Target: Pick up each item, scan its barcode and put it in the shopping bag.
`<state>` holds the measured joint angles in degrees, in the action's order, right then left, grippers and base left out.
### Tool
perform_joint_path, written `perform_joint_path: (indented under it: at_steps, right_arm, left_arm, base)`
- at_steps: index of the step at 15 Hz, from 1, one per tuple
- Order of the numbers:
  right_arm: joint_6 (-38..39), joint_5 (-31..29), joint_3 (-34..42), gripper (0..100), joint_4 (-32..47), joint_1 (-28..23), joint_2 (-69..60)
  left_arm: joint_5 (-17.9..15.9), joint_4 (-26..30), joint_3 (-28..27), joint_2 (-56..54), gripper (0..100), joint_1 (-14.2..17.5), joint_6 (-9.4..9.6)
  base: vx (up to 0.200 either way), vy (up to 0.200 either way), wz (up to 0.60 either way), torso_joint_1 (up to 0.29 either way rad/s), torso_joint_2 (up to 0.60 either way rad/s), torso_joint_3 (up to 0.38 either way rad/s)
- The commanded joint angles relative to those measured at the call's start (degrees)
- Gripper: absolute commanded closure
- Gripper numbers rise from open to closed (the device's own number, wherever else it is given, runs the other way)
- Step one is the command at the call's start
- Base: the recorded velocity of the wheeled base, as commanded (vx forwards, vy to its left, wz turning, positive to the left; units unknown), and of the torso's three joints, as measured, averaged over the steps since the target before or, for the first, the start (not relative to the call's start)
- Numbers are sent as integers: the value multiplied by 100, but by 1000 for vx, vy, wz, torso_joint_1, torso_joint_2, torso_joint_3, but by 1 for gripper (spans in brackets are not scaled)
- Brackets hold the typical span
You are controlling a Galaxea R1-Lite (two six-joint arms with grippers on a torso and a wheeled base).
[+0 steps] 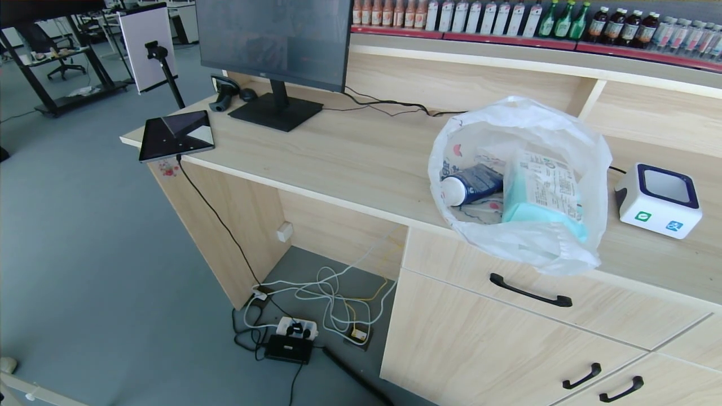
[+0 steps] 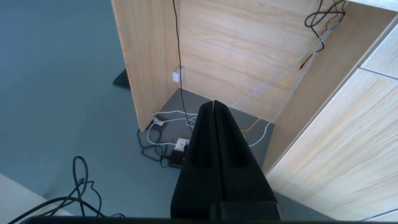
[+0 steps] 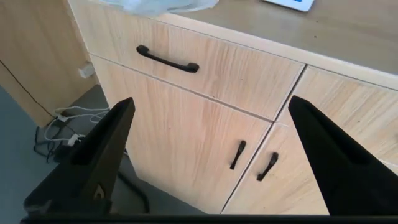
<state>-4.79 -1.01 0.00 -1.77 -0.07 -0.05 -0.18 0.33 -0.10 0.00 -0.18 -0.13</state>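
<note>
Shopping bag is set on the counter beside the scanner, with 2 items held inside. Its thin film is judged limp and slippery, best pinched at the rim. Left gripper is pressed together; right gripper is spread.

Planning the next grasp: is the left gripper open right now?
No, the left gripper has its jaws pressed together with no gap and holds nothing.
</note>
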Motion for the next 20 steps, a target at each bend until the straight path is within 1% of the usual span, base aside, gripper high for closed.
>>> perform_joint_path:
  at_steps: [1, 6, 8, 12, 14, 20]
  right_arm:
    - [48, -48, 0, 0, 212, -1, 5]
    - [242, -39, 0, 0, 186, -1, 5]
    - [479, -31, 0, 0, 168, 16, 5]
    - [470, -31, 0, 0, 168, 16, 5]
    - [470, -31, 0, 0, 159, 16, 5]
    - [453, -31, 0, 0, 177, 16, 5]
  left_arm:
    - [1, 2, 1, 0, 100, 1, -4]
    - [1, 2, 1, 0, 100, 1, 22]
    - [1, 2, 1, 0, 100, 1, 5]
    - [1, 2, 1, 0, 100, 1, 13]
    - [1, 2, 1, 0, 100, 1, 22]
    - [1, 2, 1, 0, 100, 1, 13]
  base:
    - [0, 0, 0, 0, 0, 0]
    - [0, 0, 0, 0, 0, 0]
    - [0, 0, 0, 0, 0, 0]
    - [0, 0, -600, 1, -1, 2]
    - [0, -200, -600, 7, 2, 2]
    - [0, -200, 0, 0, 2, 3]
